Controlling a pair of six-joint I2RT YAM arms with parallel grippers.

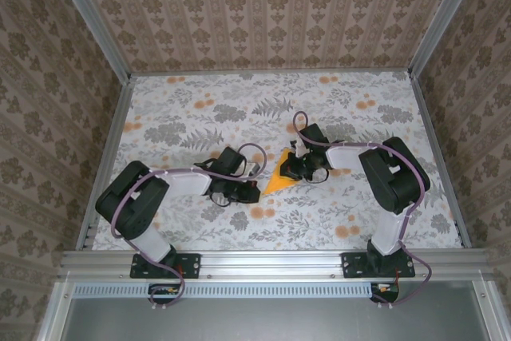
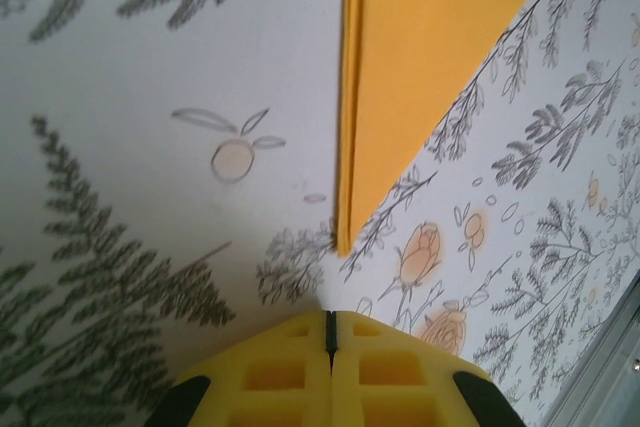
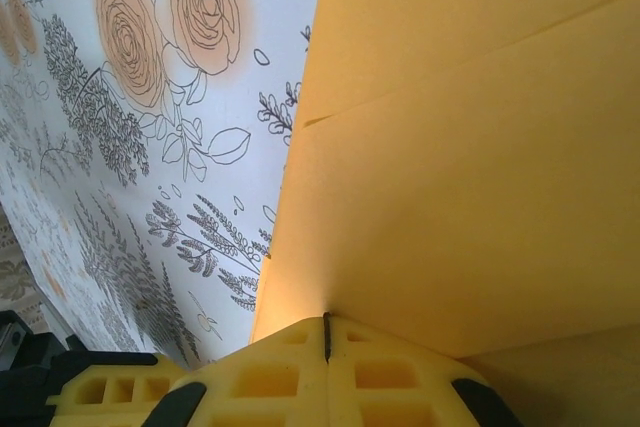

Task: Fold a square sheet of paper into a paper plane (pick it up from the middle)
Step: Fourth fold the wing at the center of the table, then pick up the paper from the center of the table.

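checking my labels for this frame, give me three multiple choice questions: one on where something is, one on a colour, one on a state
1. Where does the folded orange-yellow paper sheet lie?
A. mid-table, between the left gripper and the right gripper
B. in the far left corner
C. held up in the air

2. What colour are the left gripper's fingers?
A. blue
B. yellow
C. red

3. How is the left gripper?
A. wide open
B. shut on the paper
C. shut and empty

Answers:
1 A: the top view shows it flat on the floral tablecloth between both grippers.
2 B: the left wrist view shows yellow fingers.
3 C: its fingers meet, and the paper's pointed tip lies ahead of them, apart.
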